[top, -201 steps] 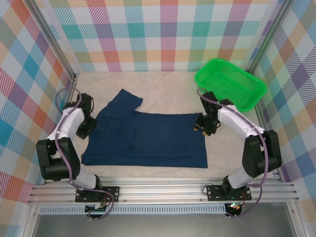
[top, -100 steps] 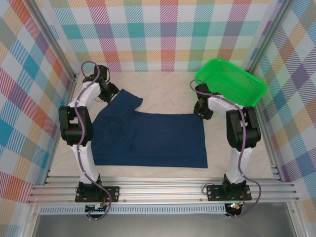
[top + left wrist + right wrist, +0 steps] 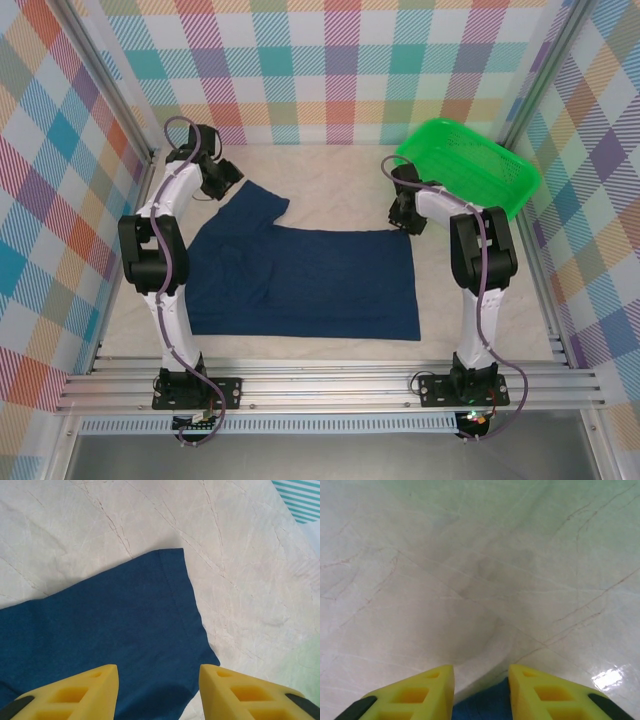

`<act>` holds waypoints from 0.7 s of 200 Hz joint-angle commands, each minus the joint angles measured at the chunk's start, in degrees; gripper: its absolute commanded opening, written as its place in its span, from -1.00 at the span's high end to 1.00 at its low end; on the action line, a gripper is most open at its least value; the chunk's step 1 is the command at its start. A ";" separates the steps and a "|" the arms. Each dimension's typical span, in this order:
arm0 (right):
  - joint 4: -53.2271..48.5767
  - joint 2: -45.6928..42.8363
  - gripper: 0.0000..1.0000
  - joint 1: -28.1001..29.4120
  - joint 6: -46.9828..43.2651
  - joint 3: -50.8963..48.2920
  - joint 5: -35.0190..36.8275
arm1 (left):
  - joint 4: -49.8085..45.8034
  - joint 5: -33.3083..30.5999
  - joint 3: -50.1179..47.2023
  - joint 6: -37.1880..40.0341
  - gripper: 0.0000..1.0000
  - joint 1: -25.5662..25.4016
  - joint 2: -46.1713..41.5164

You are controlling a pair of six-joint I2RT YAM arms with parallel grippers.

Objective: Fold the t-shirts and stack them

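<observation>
Found dark navy blue short-sleeved cloth t-shirt (image 3: pixel 300 285) lying flat, long axis left-to-right; left gripper (image 3: pixel 159 680) spread above far sleeve, right gripper (image 3: pixel 481 677) parted astride far hem corner, pinching nothing.

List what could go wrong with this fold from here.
1. The right gripper has just a sliver of the t-shirt between its fingers, so a grasp there might miss or slip.
2. The left gripper hangs open over the sleeve, not a body corner. Lifting from there may fold the shirt crooked.
3. The right gripper works close to the green basket and might nudge it.
</observation>
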 commanded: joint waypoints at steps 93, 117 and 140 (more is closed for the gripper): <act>-10.91 3.12 0.88 -0.57 2.12 4.14 1.31 | -5.94 -2.84 16.91 1.36 0.03 -0.82 11.07; -9.14 1.36 1.00 -0.61 1.79 3.42 0.99 | -4.35 -4.60 19.09 1.44 0.03 -1.30 13.45; -8.98 0.92 1.00 -0.57 1.17 4.16 0.04 | -2.03 -6.76 21.57 2.29 0.03 -1.59 15.95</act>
